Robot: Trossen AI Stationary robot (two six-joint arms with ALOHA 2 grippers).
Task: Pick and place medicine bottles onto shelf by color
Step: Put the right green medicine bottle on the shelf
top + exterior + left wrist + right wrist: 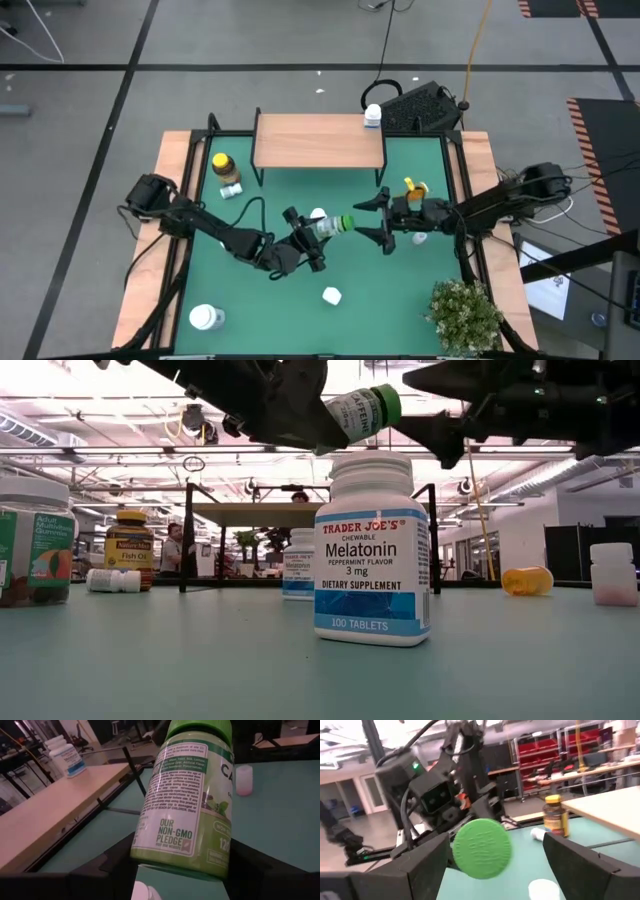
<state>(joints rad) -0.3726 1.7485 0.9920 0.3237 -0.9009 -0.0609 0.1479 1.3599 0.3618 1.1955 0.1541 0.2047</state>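
Green-capped bottle (333,225) aloft mid-table, tilted; one white bottle (373,117) upright on shelf (318,141); amber yellow-capped bottle (224,166) upright left of shelf; others scattered on mat

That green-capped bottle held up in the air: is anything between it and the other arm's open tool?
Nothing visible. The left tool holds the green-capped bottle with its cap pointing at the open right tool, and only empty air separates them. The white bottle stands on the table below.
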